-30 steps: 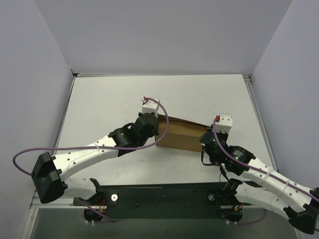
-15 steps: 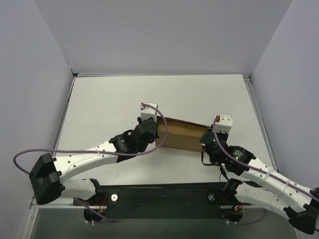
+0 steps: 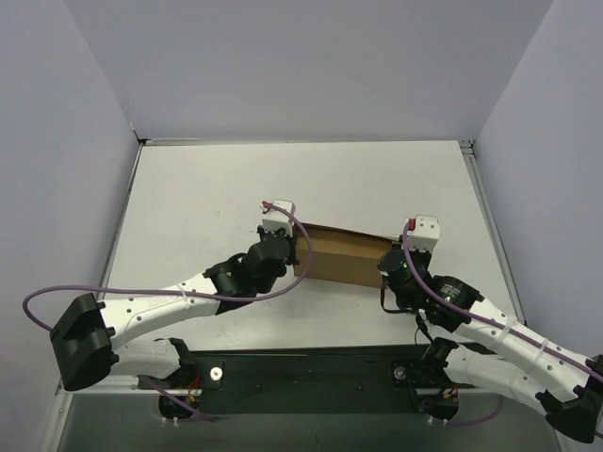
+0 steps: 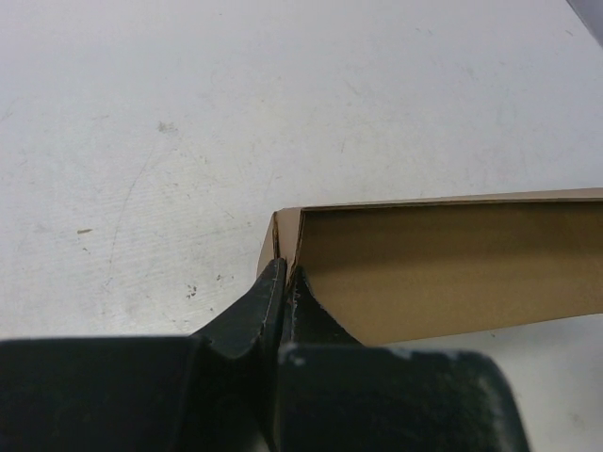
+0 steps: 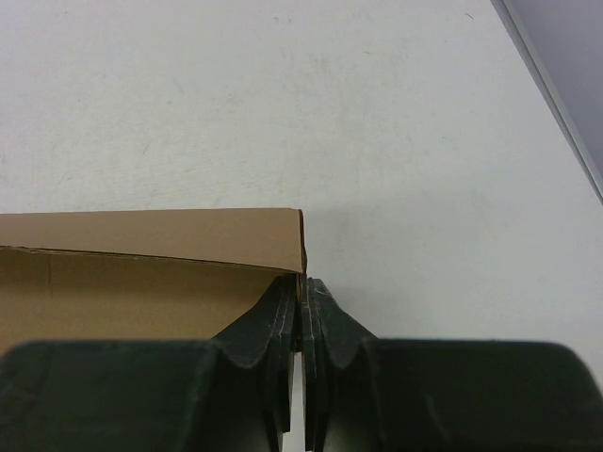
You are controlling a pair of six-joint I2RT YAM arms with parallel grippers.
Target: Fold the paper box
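The paper box (image 3: 344, 256) is a shallow brown cardboard box with raised walls, held up above the table between the two arms. My left gripper (image 3: 296, 256) is shut on the box's left end wall; in the left wrist view the fingertips (image 4: 285, 271) pinch the wall's double edge at the corner of the box (image 4: 443, 273). My right gripper (image 3: 387, 267) is shut on the right end wall; in the right wrist view its fingertips (image 5: 302, 284) clamp the wall at the corner of the box (image 5: 141, 273). The box's inside is hidden in the top view.
The white table (image 3: 207, 188) is bounded by grey walls at the back and both sides. A black base plate (image 3: 311, 372) holds the arm bases at the near edge. Purple cables loop off both arms.
My left wrist has shifted a little to the left and toward the near edge, still holding the box's left end. The right arm has not moved.
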